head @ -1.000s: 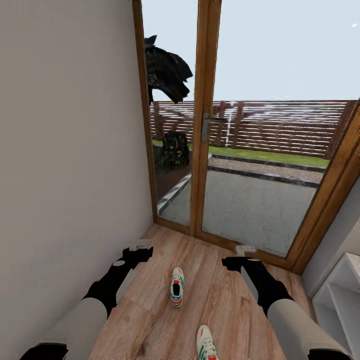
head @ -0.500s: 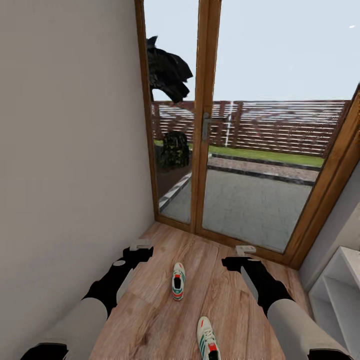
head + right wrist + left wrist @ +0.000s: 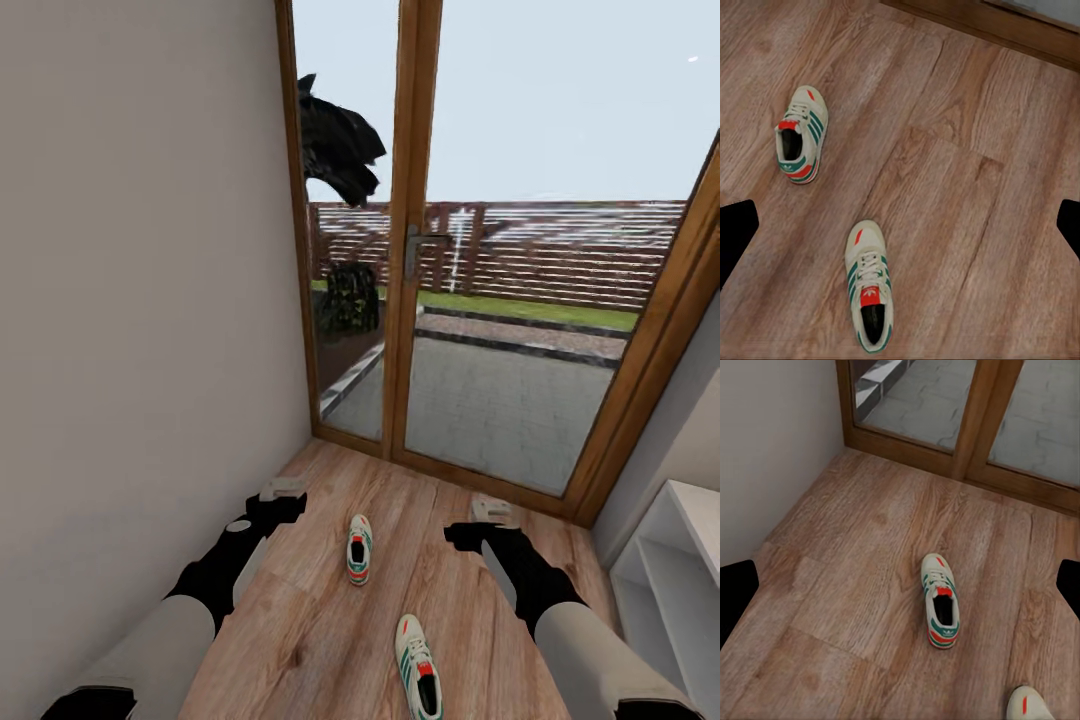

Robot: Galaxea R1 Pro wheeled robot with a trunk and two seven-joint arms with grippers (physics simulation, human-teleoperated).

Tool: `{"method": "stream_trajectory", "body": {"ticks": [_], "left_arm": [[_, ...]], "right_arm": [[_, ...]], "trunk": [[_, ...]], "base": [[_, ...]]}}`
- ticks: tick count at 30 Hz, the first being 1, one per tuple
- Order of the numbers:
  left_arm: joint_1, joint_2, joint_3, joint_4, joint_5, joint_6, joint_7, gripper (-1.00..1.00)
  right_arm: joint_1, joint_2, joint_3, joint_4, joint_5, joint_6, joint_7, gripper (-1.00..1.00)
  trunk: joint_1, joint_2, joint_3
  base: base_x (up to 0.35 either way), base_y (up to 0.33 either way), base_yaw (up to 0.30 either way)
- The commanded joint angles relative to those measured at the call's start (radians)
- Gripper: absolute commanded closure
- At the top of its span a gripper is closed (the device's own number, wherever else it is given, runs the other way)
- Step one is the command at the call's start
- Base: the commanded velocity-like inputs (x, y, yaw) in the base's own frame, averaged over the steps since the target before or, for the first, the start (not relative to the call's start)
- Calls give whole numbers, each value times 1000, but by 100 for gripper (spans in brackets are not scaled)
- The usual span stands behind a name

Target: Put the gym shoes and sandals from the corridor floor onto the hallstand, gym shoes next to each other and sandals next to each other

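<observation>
White shelf unit point(image 3: 668, 590), edge-cropped

Two cream-white lace-up gym shoes on light brown wood-plank corridor floor point(image 3: 300, 640).

The farther shoe point(image 3: 359, 548) and the nearer shoe point(image 3: 418, 679) both stand upright on their soles, well apart, toes toward the glazed door, showing green side stripes and red-orange tongue patches.

We see the corridor floor point(image 3: 330, 620) of light brown wood-grain planks, running up to the wooden door frame. Two gym shoes lie on it, well apart: the farther gym shoe point(image 3: 359, 548) sits between our left gripper point(image 3: 283, 489) and right gripper point(image 3: 490, 510), and the nearer gym shoe point(image 3: 418, 678) lies behind the right gripper, toward our base.
</observation>
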Motion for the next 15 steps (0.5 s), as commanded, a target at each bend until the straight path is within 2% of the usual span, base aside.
{"method": "stream_trajectory", "body": {"ticks": [1, 10, 15], "left_arm": [[0, 0, -1, -2, -1, 6, 0, -100], [0, 0, -1, -2, -1, 6, 0, -100], [0, 0, -1, -2, -1, 6, 0, -100]], "right_arm": [[0, 0, -1, 1, -1, 6, -2, -100], [0, 0, -1, 9, -1, 6, -2, -100], [0, 0, -1, 10, 0, 4, -2, -100]], "trunk": [[0, -1, -1], [0, -1, -1], [19, -36, -18]], "base": [[-7, 1, 0], [-2, 0, 0], [0, 0, 0]]}}
